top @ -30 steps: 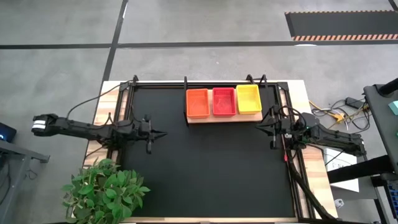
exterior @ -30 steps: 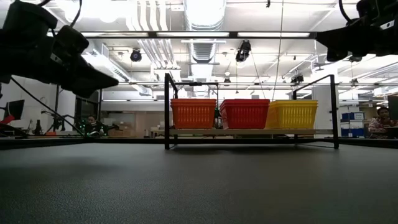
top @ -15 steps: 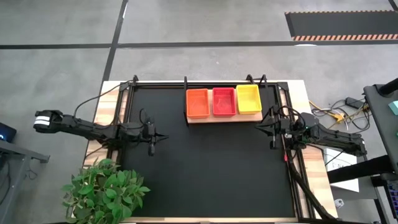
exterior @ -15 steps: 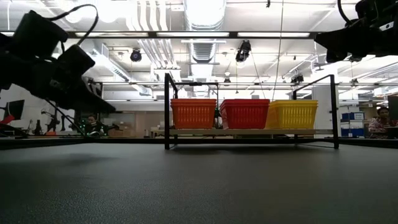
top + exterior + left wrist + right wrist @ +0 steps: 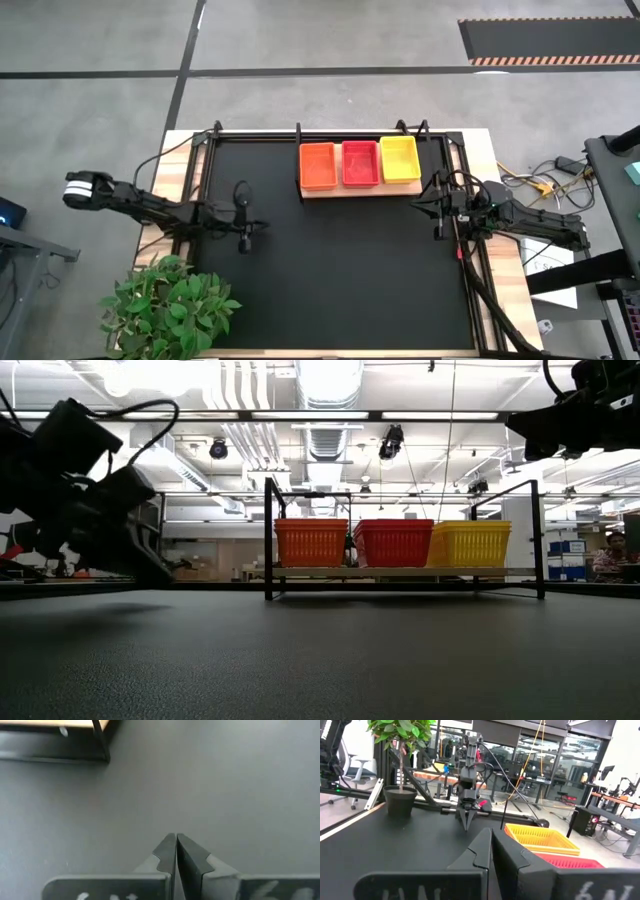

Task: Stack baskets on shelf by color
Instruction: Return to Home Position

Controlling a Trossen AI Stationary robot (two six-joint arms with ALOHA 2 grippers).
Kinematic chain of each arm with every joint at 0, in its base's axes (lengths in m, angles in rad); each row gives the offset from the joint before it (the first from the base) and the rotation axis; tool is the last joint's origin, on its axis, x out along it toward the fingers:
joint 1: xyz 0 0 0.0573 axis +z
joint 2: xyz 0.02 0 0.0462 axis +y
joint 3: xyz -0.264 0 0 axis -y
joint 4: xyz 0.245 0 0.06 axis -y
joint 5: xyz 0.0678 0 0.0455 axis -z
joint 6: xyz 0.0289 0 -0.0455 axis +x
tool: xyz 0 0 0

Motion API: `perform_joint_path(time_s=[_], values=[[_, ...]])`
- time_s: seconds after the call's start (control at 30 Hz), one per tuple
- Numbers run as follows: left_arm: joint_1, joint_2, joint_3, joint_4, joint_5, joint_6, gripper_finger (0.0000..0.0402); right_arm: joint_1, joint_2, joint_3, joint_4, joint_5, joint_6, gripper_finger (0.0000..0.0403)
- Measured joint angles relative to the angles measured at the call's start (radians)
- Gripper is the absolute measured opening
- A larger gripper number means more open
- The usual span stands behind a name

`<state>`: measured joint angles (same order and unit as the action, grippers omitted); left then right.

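The shelf (image 5: 345,191) stands at the far edge of the black mat (image 5: 330,280), right of the middle, and carries three piles of baskets side by side: orange basket (image 5: 318,166) on the left, red basket (image 5: 360,163) in the middle with a small gap between them, yellow basket (image 5: 399,159) on the right. From above only the top basket of each pile shows, and in the low view the mesh walls merge, so how many lie nested in each colour cannot be told

The left pincer (image 5: 255,226) hangs over the left part of the mat, well apart from the shelf; its wrist view shows both fingers (image 5: 167,851) pressed together, clenched on nothing, pointed at bare mat. A strip of light wood (image 5: 50,722) with a black bar beside it is cut off at that picture's edge, too little of it to say what it is

The right pincer (image 5: 420,204) is held just beside the shelf's right end, above the mat, also clenched and empty. In the low view its arm is cut off at the upper corner

A potted plant (image 5: 168,305) sits at the near left corner of the bench (image 5: 165,165), partly out of frame
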<state>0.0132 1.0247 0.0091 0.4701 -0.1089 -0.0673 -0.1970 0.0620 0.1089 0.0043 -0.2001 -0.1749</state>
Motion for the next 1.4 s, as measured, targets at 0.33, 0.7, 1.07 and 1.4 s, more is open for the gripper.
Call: perform_joint_path(time_s=[0.33,0.7,1.07,1.4], values=[[0.0,0.113,0.002,0.015,0.0,0.0,0.0,0.0,0.0,0.0,0.0,0.0,0.0,0.0009],[0.0,0.193,0.003,0.156,0.0,0.0,0.0,0.0,0.0,0.0,0.0,0.0,0.0,0.0009],[0.0,0.226,0.005,0.229,0.0,0.0,0.0,0.0,0.001,0.0,0.0,0.0,0.0,0.0009],[0.0,0.224,0.005,0.23,0.0,0.0,0.0,0.0,0.0,0.0,0.0,0.0,0.0,0.0009]])
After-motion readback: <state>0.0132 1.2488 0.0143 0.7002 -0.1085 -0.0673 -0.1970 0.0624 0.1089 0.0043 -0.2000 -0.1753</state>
